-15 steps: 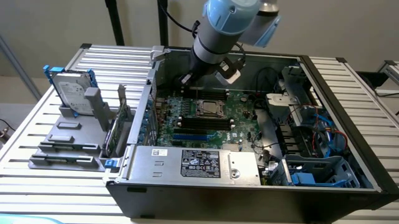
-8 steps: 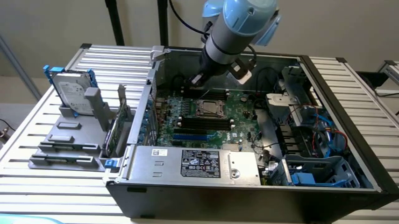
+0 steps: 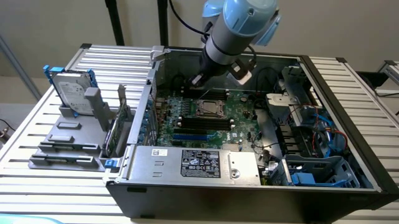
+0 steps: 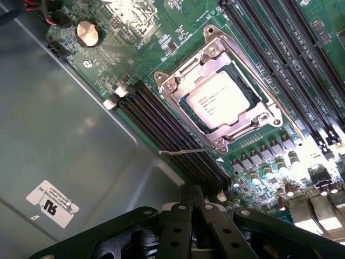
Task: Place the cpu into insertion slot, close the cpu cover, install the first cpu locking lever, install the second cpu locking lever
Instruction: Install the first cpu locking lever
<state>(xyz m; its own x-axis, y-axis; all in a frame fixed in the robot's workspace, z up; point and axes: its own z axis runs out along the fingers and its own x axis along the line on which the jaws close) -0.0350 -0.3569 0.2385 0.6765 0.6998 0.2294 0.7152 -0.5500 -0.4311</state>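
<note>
One cpu (image 4: 218, 100) lay seated in the slot (image 4: 240, 70), cover (image 4: 188, 75) down flat around it; lever step judged in hand.
Gripper (image 4: 190, 191), fingers pressed together and holding nothing, hung over the memory slots (image 4: 172, 135) beside the socket, near the case wall (image 4: 64, 124). One thin lever (image 4: 183, 152) stuck out across those slots from the cover's near corner, apparently unlatched. Whether the other lever was latched could not be told. To do this well, by judgement: the closed tips should bear on the lever near its free end, press it low and sideways under its hook, and load neither cover nor memory slots.
</note>
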